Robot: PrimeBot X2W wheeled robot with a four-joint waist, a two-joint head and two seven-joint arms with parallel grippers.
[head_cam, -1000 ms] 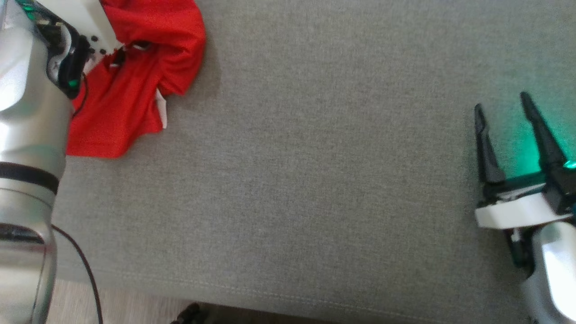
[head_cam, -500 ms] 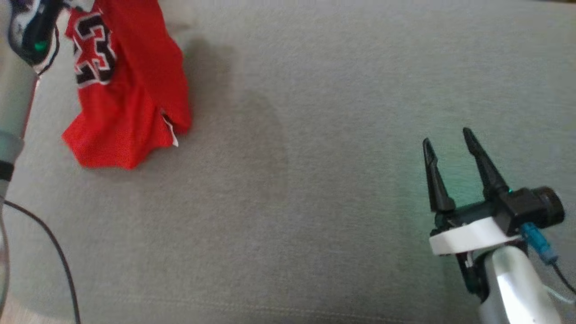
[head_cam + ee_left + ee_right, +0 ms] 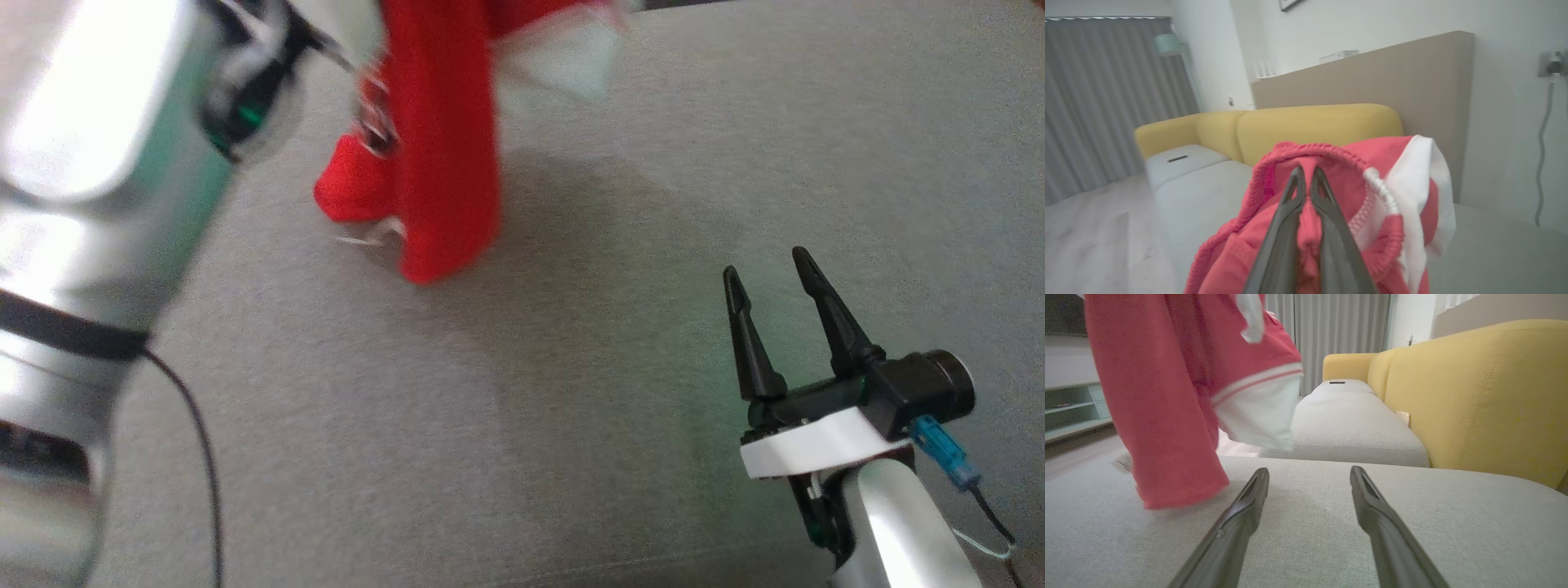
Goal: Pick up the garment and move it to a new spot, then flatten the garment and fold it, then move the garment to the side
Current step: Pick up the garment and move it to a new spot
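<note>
Left tool [image 3: 1306, 173] clenched on the garment [image 3: 445, 163] at its ribbed edge; it hangs over the seat [image 3: 571, 392], toward the far left, low end near it. Right tool [image 3: 763, 261] released, well apart, over wide bare seat.

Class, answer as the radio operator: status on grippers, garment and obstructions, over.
Left gripper shut on red garment, lifted and hanging. Right gripper open, empty, low over grey cushion. No obstruction seen.

a wide grey seat cushion [image 3: 571, 408] carries the scene. the red garment [image 3: 445, 163] hangs with its lowest fold down at the fabric, touching or not i can't tell. a small dark flat thing [image 3: 1337, 382] lies on the next cushion [image 3: 1347, 416].
</note>
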